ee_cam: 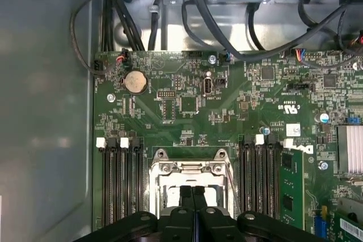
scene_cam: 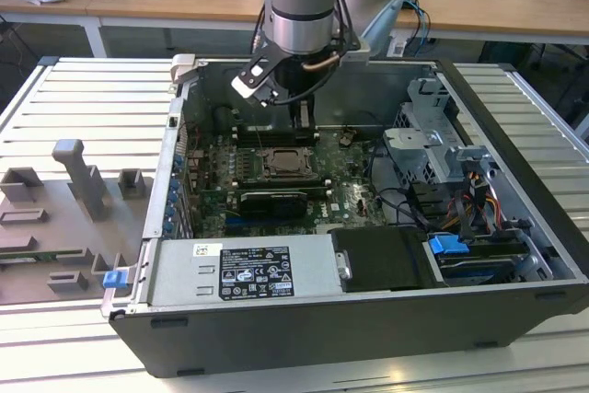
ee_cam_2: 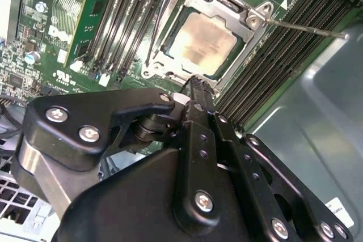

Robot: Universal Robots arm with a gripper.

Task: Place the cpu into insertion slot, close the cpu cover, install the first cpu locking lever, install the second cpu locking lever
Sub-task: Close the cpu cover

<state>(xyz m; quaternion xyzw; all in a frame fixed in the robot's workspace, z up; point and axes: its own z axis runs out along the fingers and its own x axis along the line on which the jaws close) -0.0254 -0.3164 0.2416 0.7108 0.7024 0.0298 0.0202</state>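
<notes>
The gripper point(ee_cam: 193, 191) hangs over the edge of the insertion slot point(scene_cam: 286, 165), fingers pressed together with nothing between them. The cpu point(ee_cam_2: 201, 38) sits in the slot, with the cpu cover point(ee_cam_2: 224, 5) lowered around it

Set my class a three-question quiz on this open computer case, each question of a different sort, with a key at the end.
1. True or false: the cpu sits framed by the cpu cover.
2. Multiple choice: the gripper is A) open wide; B) shut; C) shut on the cpu.
3. Short answer: does the thin locking lever lie along the cover, or jut away over the memory slots?
Key: 1 true; 2 B; 3 juts away.
</notes>
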